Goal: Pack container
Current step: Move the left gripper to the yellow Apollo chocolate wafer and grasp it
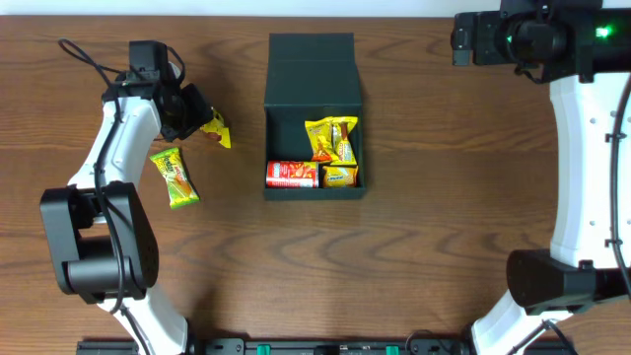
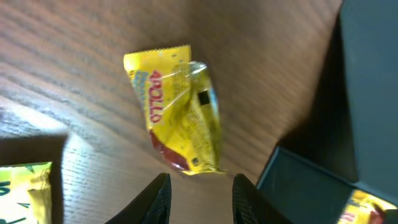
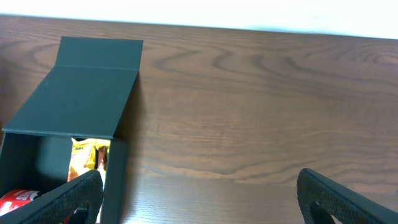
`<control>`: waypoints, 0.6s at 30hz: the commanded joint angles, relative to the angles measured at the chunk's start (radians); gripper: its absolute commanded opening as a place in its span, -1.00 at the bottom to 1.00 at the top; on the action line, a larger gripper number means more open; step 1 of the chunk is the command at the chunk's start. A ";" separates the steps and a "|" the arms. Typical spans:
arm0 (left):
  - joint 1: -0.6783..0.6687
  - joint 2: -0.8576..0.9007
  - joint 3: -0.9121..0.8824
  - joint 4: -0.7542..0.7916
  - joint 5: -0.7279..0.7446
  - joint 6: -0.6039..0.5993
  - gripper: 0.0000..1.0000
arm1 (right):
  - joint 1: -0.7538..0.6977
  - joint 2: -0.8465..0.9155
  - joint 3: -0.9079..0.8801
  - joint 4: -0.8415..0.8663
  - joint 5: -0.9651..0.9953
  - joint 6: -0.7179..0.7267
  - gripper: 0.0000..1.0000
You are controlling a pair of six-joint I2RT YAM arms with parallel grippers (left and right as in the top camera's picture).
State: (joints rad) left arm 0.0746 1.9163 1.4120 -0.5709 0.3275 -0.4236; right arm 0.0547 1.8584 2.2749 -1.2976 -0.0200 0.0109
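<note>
The dark teal container (image 1: 284, 118) sits at the table's centre with its flap lid (image 1: 312, 67) open to the far side. Inside lie a small red chip can (image 1: 292, 175) and yellow snack packets (image 1: 332, 138). A yellow packet (image 1: 216, 129) lies on the table left of the container. My left gripper (image 1: 194, 110) is open and empty just beside this packet, which fills the left wrist view (image 2: 177, 115) ahead of the fingers (image 2: 200, 194). My right gripper (image 3: 199, 193) is open wide and empty at the far right, with the container at the left of the right wrist view (image 3: 93, 93).
A green and yellow snack packet (image 1: 175, 177) lies on the table left of the container, nearer the front; its corner shows in the left wrist view (image 2: 25, 193). The left arm's base (image 1: 213, 346) stands at the front left, the right arm's base (image 1: 562, 276) at the front right.
</note>
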 commanded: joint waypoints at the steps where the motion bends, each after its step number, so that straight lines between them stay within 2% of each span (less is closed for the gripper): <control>1: 0.026 -0.007 -0.094 0.049 0.069 0.027 -0.33 | -0.001 0.001 -0.006 -0.001 -0.006 0.003 0.99; 4: 0.052 -0.007 -0.156 0.115 0.115 0.013 -0.31 | -0.001 0.001 -0.006 0.000 -0.007 0.003 0.99; 8: 0.068 -0.007 -0.200 0.220 0.176 -0.003 -0.14 | -0.001 0.001 -0.006 0.002 -0.007 0.003 0.99; 12: 0.064 0.001 -0.201 0.262 0.156 -0.012 0.04 | -0.001 0.001 -0.006 0.003 -0.007 0.003 0.98; 18: 0.061 0.076 -0.201 0.311 0.238 -0.059 -0.05 | -0.001 0.001 -0.006 0.003 -0.007 0.003 0.98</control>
State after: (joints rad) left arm 0.1394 1.9373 1.2129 -0.2668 0.5068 -0.4576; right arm 0.0547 1.8584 2.2745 -1.2961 -0.0204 0.0109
